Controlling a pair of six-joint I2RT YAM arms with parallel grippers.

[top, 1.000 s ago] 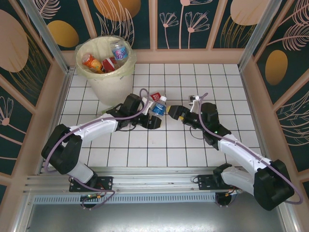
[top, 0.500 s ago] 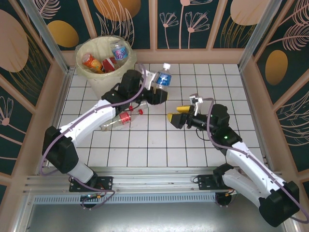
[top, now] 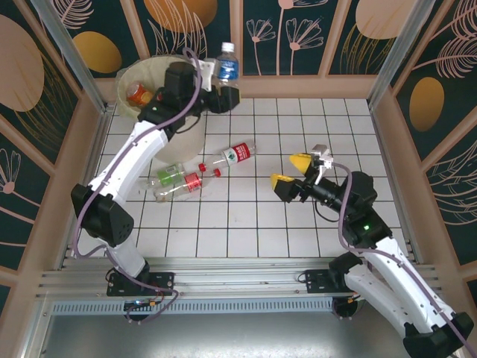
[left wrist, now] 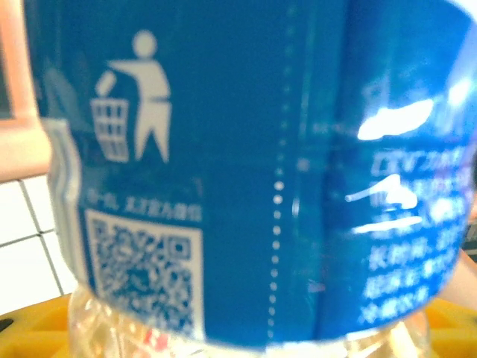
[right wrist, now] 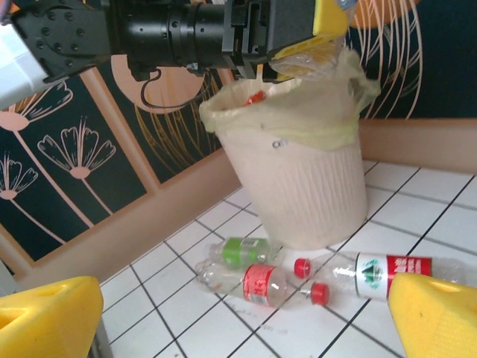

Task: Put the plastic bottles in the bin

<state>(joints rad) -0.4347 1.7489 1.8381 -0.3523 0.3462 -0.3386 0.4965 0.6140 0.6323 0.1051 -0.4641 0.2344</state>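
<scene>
Right claw (top: 289, 170), lower right of centre in the top view: jaws wide apart, nothing btwn the yellow tips. It hangs over the table (top: 335, 119), aimed left at the loose bottles.

Mid-frame, left of centre, 3 bottles lie flat on the tiles. The red-and-green-label bottle (top: 237, 154) is closest to the right claw, red cap pointing lower left. Just beside it, lower left, are the red-label bottle (top: 191, 181) and the green-label bottle (top: 170, 175). These two lie side by side, v. close; can't tell if touching. Both are near the foot of the bin.

All 3 look like empty clear PET. I'd judge them v. light, thin-walled and springy, so they'd dent under a hard squeeze and pop back. Smooth + round, so apt to roll or skid off if nudged on one side. Best hold is prob. across the body at the label band, jaws square to the long axis, not on the tapered neck or cap. The red-and-green one lies apart enough for a clean pinch. The other pair are tight together, so a fingertip may knock the neighbour.

Further up, upper left: the bin (top: 160, 130), cream w/ a pale yellow liner, an orange bottle (top: 138, 93) visible inside. The left claw (top: 223, 91) is raised by the bin's right rim, clamped low on the blue-label bottle (top: 227, 66), white cap toward the top of the frame. The left wrist view has yellow pads (left wrist: 33, 332) either side of it. Not yet in the bin; can't tell if it's fully over the mouth.
</scene>
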